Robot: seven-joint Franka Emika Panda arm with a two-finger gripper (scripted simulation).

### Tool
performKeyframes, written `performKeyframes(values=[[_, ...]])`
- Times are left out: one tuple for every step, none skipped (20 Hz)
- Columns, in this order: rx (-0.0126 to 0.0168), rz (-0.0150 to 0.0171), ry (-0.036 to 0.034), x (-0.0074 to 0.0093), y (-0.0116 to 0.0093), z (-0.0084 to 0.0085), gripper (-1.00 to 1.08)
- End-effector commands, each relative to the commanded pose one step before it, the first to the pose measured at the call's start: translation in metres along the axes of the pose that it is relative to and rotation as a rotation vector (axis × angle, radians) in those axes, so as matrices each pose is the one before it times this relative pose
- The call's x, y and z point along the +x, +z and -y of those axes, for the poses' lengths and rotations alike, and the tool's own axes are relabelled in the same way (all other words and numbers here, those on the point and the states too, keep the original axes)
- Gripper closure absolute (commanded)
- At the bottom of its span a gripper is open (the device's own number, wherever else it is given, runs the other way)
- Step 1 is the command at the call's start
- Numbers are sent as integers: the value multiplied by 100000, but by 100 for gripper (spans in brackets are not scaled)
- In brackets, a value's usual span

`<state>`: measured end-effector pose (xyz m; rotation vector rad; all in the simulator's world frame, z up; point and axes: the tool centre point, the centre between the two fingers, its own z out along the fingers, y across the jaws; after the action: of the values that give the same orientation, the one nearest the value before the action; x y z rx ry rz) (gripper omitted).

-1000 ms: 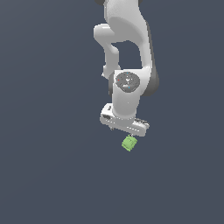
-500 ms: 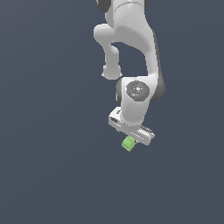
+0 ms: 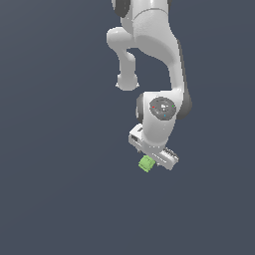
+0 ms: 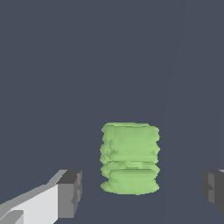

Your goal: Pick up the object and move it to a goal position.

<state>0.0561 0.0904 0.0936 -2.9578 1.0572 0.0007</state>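
I've got the arm bent down w/ the gripper (image 3: 151,158) pointing at the dark surface (image 3: 55,199), and the object (image 3: 146,164), a small light-green cube, sits right under the white hand, just toward the exterior view's left of its lower edge. In the wrist view the cube (image 4: 130,158) is between the two dark pads (image 4: 70,194), roughly centred, w/ clear gaps on both sides, so the jaws are spread and touching nothing. That makes sense to me: they're kept wide b/c the cube is much narrower than the hand, leaving margin for lining up before closing. I judge this as the approach/align step, grasp not yet made. Can't tell from either view whether the pads are low enough to bracket the cube's sides or are above it. No goal marker visible, so I can't place the target. Next I'd want the height confirmed, then a squeeze on opposite faces; main risk is nudging the cube off-centre.
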Motion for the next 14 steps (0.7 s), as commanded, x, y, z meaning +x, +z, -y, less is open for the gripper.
performKeyframes(values=[[-26, -57, 1202, -32, 112, 142, -92], [-6, -4, 154, -15, 19, 28, -92], [-3, -2, 69, 4, 6, 1, -92], [-4, 37, -407, -14, -21, -30, -92], [0, 0, 0, -2, 40, 1, -92], [0, 0, 0, -6, 119, 4, -92], [0, 0, 0, -11, 198, 6, -92], [1, -5, 69, 19, 273, -24, -92], [0, 0, 0, -21, 353, 9, -92], [1, -5, 69, 8, 427, -22, -92], [0, 0, 0, -32, 505, 9, -92], [0, -5, 69, -4, 575, -22, -92], [0, -5, 69, -8, 608, -23, -92], [0, -5, 69, -2, 532, -23, -92]])
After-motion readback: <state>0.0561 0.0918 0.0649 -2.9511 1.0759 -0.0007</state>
